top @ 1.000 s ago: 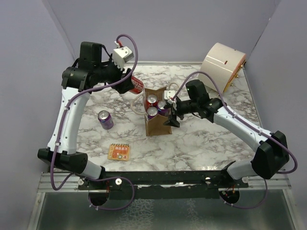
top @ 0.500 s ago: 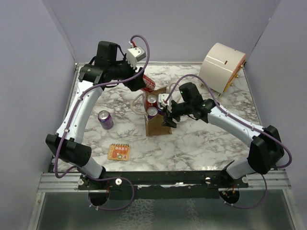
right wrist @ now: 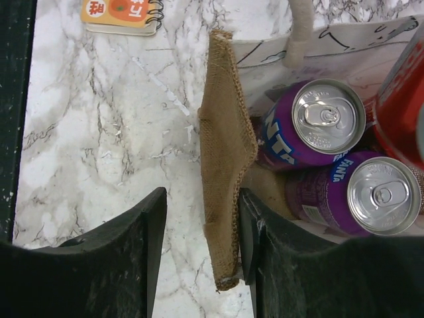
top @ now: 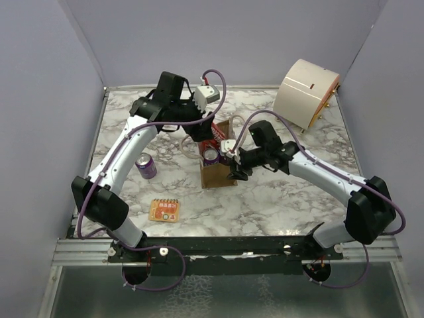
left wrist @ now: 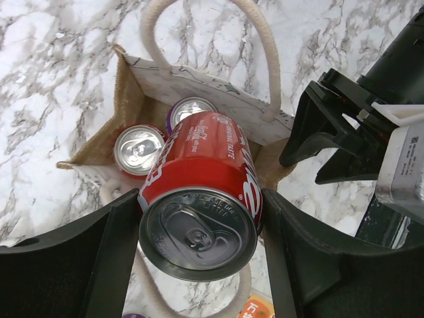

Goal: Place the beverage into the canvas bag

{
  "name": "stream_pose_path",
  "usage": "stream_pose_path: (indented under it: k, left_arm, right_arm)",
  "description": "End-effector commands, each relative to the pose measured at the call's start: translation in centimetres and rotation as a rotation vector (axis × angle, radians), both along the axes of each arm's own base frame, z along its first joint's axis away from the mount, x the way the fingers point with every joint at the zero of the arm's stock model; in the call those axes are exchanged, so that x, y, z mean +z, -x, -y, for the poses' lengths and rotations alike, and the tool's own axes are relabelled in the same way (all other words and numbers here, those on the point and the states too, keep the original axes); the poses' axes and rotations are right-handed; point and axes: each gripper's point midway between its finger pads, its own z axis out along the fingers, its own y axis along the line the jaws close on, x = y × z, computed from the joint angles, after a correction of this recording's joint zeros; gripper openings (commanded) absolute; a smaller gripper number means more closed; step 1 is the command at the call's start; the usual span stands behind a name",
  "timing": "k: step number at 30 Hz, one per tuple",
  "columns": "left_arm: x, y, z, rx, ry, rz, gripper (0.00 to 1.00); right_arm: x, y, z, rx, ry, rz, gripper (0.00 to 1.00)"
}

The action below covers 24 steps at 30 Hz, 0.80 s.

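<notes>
1. red can [left wrist: 199, 192] sits between the two black fingers of the left gripper [left wrist: 199, 228]. the fingers press on its two sides and hold it up in the air.
2. the can is tipped. its silver top with the pull tab faces the wrist camera, and its other end points down at the open top of the canvas bag [top: 217, 175].
3. the bag stands upright near the middle of the marble table [top: 285, 199]. it is brown, with cream rope handles.
4. more cans already stand inside the bag. two purple cans [right wrist: 311, 129] sit side by side, and a third can with a silver top [left wrist: 139, 149] stands next to them.
5. the right gripper [right wrist: 202, 225] is at the right side of the bag. its fingers are apart, with the brown side wall of the bag between them.
6. the inner finger touches the cloth. a thin strip of table shows between the outer finger [right wrist: 126, 258] and the wall, so the wall is not pinched tight.
7. one more purple can [top: 146, 165] stands on the table to the left of the bag, well apart from it.
8. a small orange notebook [top: 165, 210] lies flat near the front edge, left of the bag.
9. a big cream drum [top: 306, 91] sits in the far right corner.
</notes>
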Motion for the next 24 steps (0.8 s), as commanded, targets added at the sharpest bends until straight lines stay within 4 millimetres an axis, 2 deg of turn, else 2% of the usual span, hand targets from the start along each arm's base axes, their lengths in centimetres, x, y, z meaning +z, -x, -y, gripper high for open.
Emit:
stream_pose_path:
  k: [1,8,17,24]
  left_arm:
    - [1.3,0.2,2.5,-0.099,0.06,0.078,0.0]
    - [-0.8,1.4,4.3,-0.176,0.033,0.03,0.0]
    - [-2.5,3.5,4.7,-0.287,-0.007,-0.004,0.0]
    - [-3.8,3.9,5.7,-0.315,-0.029,-0.023,0.0]
  right_arm:
    - [0.8,2.1,0.0,0.08,-0.033,-0.012,0.45]
    - [0.6,2.6,0.4,0.089,-0.03,-0.006,0.44]
    - [-0.3,2.7,1.2,0.061,-0.005,0.011,0.43]
    - [-0.6,2.9,1.2,0.071,-0.006,-0.006,0.43]
